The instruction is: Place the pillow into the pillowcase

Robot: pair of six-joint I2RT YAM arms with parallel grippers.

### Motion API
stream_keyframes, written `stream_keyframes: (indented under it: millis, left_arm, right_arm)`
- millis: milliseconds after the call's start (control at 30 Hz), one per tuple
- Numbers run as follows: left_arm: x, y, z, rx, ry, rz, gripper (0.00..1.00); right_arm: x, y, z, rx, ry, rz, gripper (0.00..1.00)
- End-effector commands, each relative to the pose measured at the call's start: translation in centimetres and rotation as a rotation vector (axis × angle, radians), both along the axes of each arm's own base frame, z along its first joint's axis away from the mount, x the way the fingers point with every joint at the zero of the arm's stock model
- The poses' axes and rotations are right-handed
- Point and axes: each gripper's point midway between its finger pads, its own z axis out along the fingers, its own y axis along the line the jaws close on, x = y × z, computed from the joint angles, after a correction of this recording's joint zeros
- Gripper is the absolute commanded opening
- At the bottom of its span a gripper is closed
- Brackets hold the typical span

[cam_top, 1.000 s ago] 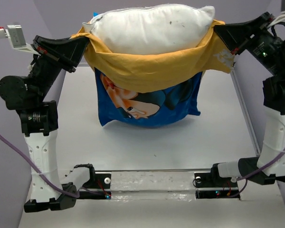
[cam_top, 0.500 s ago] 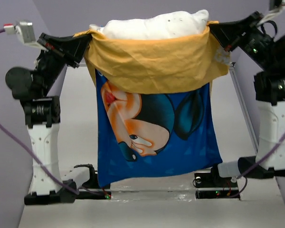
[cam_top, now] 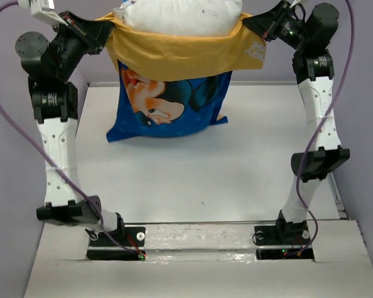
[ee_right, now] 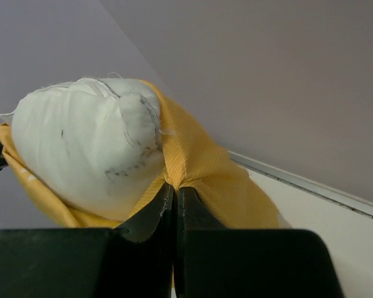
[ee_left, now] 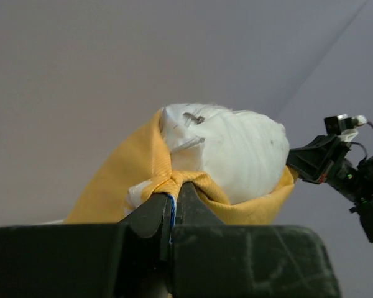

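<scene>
Top external: left hand (cam_top: 107,29) and right hand (cam_top: 250,25), pinching the pillowcase (cam_top: 174,57), have swung it farther back.

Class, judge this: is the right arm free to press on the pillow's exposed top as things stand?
Probably not: the right gripper is shut on the pillowcase, beside the pillow, so it must let go first.

On my feed the left arm (cam_top: 57,155) and right arm (cam_top: 317,105) wear white shells with black joints; purple cables (cam_top: 6,124) trail from both.
</scene>
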Motion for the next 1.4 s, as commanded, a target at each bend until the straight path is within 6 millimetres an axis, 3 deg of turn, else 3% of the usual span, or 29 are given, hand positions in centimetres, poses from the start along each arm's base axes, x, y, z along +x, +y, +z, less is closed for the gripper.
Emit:
stream_keyframes:
  millis: [0,33,67,100,133,167,200,233,267,300,333,367,400,433,500,533,567,600,667,767,833,967,1067,1133,1233,1267,1300,1333,1367]
  left_arm:
    - [-14.0,0.1,7.4,0.028,-0.362,0.073,0.0]
    - [-14.5,-0.1,5.8,0.02,-0.342,0.061,0.0]
    - [-12.4,-0.2,0.2,0.006,-0.218,0.043,0.0]
    - [-16.0,-0.8,-0.3,-0.01,-0.26,0.016,0.0]
    - [-16.6,-1.1,-2.4,-0.016,-0.233,0.001,0.0]
    - [-17.9,-1.5,-6.8,-0.02,-0.186,-0.018,0.0]
    - [-18.4,-1.9,-9.4,-0.026,-0.146,-0.037,0.0]
    - [-17.4,-2.9,-14.8,-0.035,-0.031,-0.077,0.02]
    - [-19.6,-3.8,-16.6,-0.046,-0.022,-0.117,0.02]
    - [-19.9,-4.4,-19.0,-0.07,0.016,-0.151,0.04]
    - [-20.3,-4.9,-21.2,-0.088,0.046,-0.182,0.13]
    - [-19.8,-5.6,-26.4,-0.123,0.16,-0.212,0.19]
    - [-21.1,-5.8,-27.0,-0.141,0.129,-0.242,0.35]
    - [-21.2,-6.4,-29.4,-0.14,0.171,-0.271,0.44]
    - [-22.2,-6.6,-30.5,-0.088,0.174,-0.281,0.99]
    - [-22.9,-6.9,-30.7,-0.052,0.17,-0.296,0.99]
    - [-23.4,-6.5,-29.2,-0.025,0.132,-0.271,0.99]
    - [-23.7,-6.5,-29.8,0.038,0.146,-0.262,0.99]
    - [-24.0,-6.4,-28.5,0.074,0.115,-0.256,0.99]
    - [-25.3,-7.1,-24.3,0.13,0.001,-0.32,0.99]
    - [-25.6,-7.4,-23.1,0.167,-0.04,-0.337,0.99]
    - [-24.2,-9.6,-24.3,0.167,-0.011,-0.46,0.99]
    - [-21.6,-10.1,-23.8,0.197,-0.034,-0.386,0.99]
    - [-21.3,-13.1,-24.5,0.233,-0.005,-0.452,0.99]
    - [-21.9,-19.1,-26.3,0.366,0.03,-0.453,0.99]
    - [-20.4,-19.4,-25.9,0.41,0.05,-0.305,0.99]
    - [-20.2,-22.2,-29.5,0.551,0.102,-0.3,0.99]
    - [-21.3,-24.0,-30.4,0.624,0.091,-0.299,0.99]
    - [-20.7,-26.0,-31.7,0.683,0.12,-0.288,0.99]
  right_arm:
    - [-11.9,-0.2,9.7,0.005,-0.329,0.092,0.0]
    - [-11.8,0.1,8.1,-0.001,-0.288,0.114,0.0]
    - [-14.3,0.7,8.3,-0.005,-0.33,0.151,0.0]
    - [-12.1,1.2,3.2,-0.007,-0.196,0.16,0.0]
    - [-11.9,1.2,1.1,-0.01,-0.151,0.159,0.0]
    - [-13.1,1.3,-0.2,-0.031,-0.145,0.181,0.0]
    - [-11.9,1.6,-6.0,-0.044,-0.017,0.199,0.0]
    - [-11.9,1.7,-8.8,-0.064,0.021,0.211,0.0]
    - [-12.1,1.6,-11.0,-0.077,0.056,0.213,0.0]
    - [-12.0,1.6,-13.8,-0.089,0.108,0.216,0.0]
    - [-11.9,1.6,-19.2,-0.102,0.219,0.218,0.0]
    - [-11.6,1.3,-21.8,-0.124,0.256,0.197,0.0]
    - [-11.4,1.2,-24.7,-0.133,0.316,0.184,0.0]
    - [-11.4,0.4,-28.9,-0.141,0.407,0.155,0.0]
    - [-11.4,-0.8,-32.7,-0.14,0.502,0.113,0.0]
    - [-11.8,-0.9,-34.0,-0.141,0.531,0.107,0.0]
    - [-11.6,-2.0,-36.1,-0.159,0.568,0.037,0.0]
    - [-11.7,-2.5,-36.9,-0.174,0.582,0.001,0.0]
    - [-11.9,-3.4,-37.1,-0.198,0.577,-0.062,0.0]
    - [-11.5,-6.1,-38.4,-0.281,0.637,-0.218,0.0]
    - [-11.0,-6.9,-37.7,-0.314,0.635,-0.26,0.0]
    - [-10.9,-6.5,-35.6,-0.321,0.613,-0.225,0.0]
    - [-11.8,-6.3,-34.5,-0.312,0.611,-0.211,0.0]
    - [-12.5,-6.4,-34.2,-0.305,0.612,-0.224,0.0]
    - [-12.7,-7.1,-35.4,-0.316,0.644,-0.265,0.0]
    - [-12.6,-7.3,-35.8,-0.325,0.655,-0.274,0.0]
    - [-12.5,-7.2,-35.9,-0.327,0.656,-0.27,0.0]
    - [-12.6,-7.0,-36.0,-0.322,0.663,-0.259,0.0]
    - [-12.5,-6.9,-35.7,-0.313,0.657,-0.252,0.0]
